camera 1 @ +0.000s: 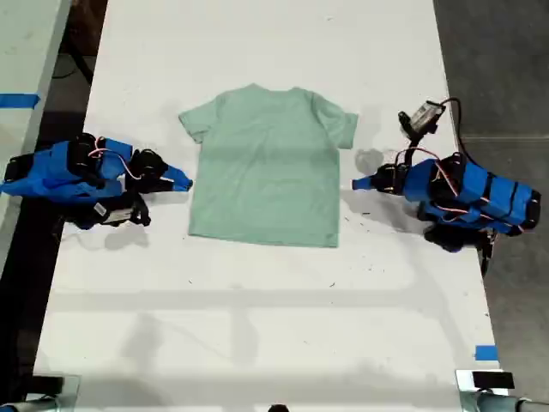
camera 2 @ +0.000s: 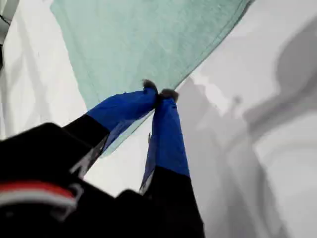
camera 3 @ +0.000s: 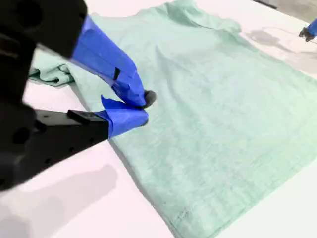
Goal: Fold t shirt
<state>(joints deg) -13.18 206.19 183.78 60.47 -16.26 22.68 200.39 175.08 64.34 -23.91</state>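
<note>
T shirt (camera 1: 268, 167) lies flat and unfolded at mid-table (camera 1: 257, 326), every fold outstanding; first gripper (camera 2: 159, 93) and second gripper (camera 3: 140, 108), both closed and empty, flank its side edges.

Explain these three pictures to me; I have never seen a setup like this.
These are two small blue robot arms on a white table. The wide picture comes from a camera looking down on the scene. The other two come from cameras riding on each arm's claw, called a gripper. A pale green t shirt lies flat and unfolded between the arms. My first gripper, at the exterior view's right, is shut and empty beside the shirt's edge. My second gripper, at the exterior view's left, sits at the opposite edge with its jaws nearly together. It pinches no cloth.
</note>
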